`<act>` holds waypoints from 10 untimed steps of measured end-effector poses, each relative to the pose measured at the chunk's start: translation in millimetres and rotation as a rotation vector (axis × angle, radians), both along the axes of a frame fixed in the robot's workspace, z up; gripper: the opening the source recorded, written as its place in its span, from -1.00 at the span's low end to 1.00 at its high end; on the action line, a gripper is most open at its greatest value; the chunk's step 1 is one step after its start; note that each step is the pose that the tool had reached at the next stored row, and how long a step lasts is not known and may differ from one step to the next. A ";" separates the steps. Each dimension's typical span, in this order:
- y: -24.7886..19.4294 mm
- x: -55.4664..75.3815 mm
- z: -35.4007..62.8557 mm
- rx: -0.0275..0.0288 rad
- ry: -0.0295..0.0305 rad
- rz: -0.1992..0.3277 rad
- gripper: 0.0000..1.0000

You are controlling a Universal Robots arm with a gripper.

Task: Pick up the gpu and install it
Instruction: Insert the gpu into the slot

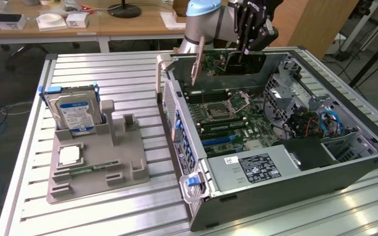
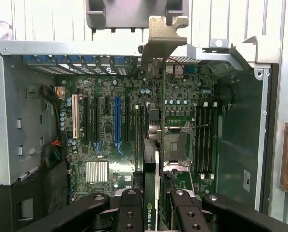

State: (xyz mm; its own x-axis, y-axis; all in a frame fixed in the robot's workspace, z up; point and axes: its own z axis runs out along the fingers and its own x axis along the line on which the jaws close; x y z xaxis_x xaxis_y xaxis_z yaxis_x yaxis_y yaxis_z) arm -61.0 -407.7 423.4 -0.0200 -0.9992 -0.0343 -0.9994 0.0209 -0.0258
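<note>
While tool (image 1: 243, 55) clamps gpu (image 1: 223, 66) | on edge above case (image 1: 320, 191) | long axis level, bracket (image 1: 199, 56) toward exterior view's left

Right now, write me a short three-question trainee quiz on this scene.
1. True or false: the hand grips the green-and-black graphics card with a silver end bracket over the open grey computer case.
2. The blue-labelled silver hard drive stands: A) inside the case; B) in the grey plastic holder beside the case; C) in the hand.
3. Fill in: the small square silver chip lies on the ____.
Key: 1 true; 2 B; 3 holder.
</note>
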 end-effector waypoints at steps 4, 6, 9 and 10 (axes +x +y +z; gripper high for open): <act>0.0 1.5 -3.4 0.0013 -0.0088 -0.007 -0.48; 0.0 1.6 -6.0 0.0014 -0.0095 -0.008 -0.48; 0.0 1.6 -6.0 0.0013 -0.0094 -0.008 -0.48; 0.0 1.6 -6.0 0.0012 -0.0094 -0.008 -0.48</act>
State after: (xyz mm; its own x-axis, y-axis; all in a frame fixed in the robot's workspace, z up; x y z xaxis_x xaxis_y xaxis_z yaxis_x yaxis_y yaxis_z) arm -59.4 -407.7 417.4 -0.0276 -0.9990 -0.0357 -0.9990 0.0289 -0.0352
